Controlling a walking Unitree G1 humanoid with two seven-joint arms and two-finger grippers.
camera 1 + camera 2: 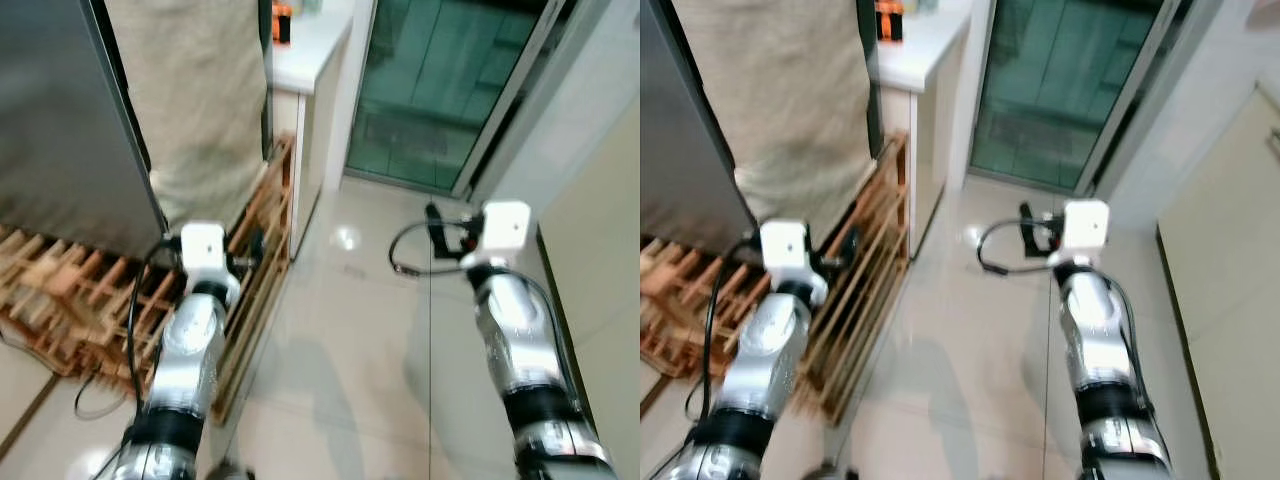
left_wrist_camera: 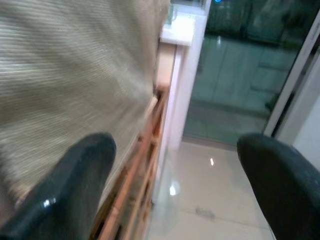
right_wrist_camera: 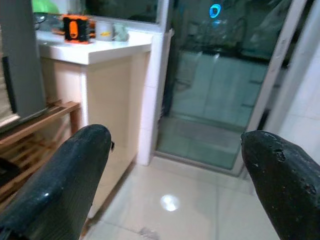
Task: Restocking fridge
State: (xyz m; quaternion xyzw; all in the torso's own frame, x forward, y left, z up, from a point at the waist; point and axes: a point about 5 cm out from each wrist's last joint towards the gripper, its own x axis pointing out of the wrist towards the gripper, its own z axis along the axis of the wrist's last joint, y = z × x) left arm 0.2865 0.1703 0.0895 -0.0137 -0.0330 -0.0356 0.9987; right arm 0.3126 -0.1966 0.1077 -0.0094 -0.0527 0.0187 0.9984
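Glossy tile floor (image 1: 350, 330), wooden rack (image 1: 90, 290) beside it; left gripper (image 2: 175, 200) and right gripper (image 3: 175, 190) jaws wide, empty.

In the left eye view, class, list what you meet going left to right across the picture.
Grey fridge side → beige cloth → white counter → glass door → pale wall.
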